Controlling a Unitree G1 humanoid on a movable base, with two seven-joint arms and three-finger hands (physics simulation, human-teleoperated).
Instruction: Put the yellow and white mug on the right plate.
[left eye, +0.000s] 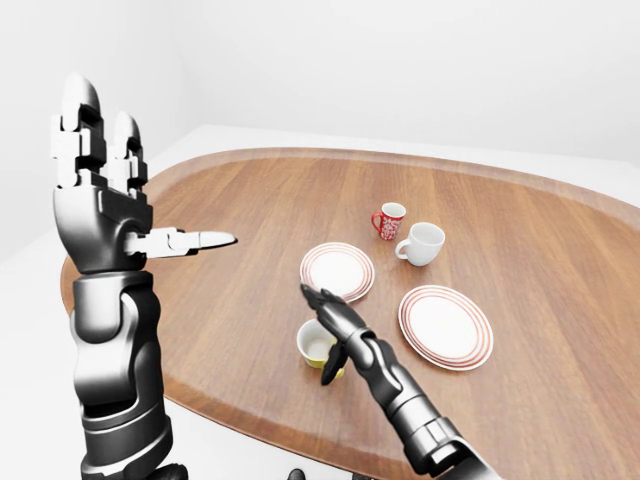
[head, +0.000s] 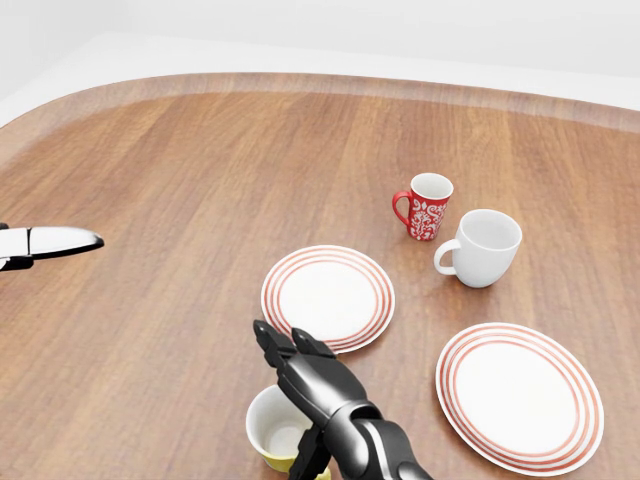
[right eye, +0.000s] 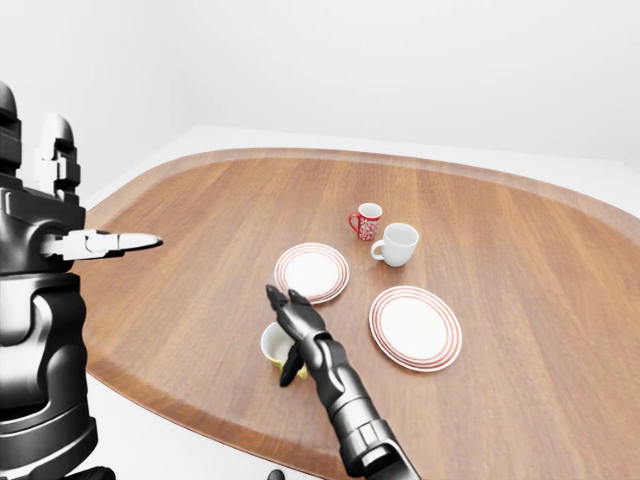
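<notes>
- The left hand (left eye: 100, 215) is standing up by the table's left edge, fingers close together, holding nothing.
- The yellow and white mug (head: 279, 429) is sitting near the table's bottom edge.
- The right hand (head: 305, 375) is reaching over it, fingers open, not gripping; a bump could be tipping the mug off that edge.
- The right plate (head: 520, 396) is waiting well apart.

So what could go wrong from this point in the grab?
1. The right hand has open fingers over the yellow and white mug, which sits near the table edge; a poor closure could tip it or push it off.
2. The left plate lies just past the mug in the head view, so a low lift could clip it.
3. The right plate has the white mug and red patterned mug above it; overshoot could knock them.
</notes>
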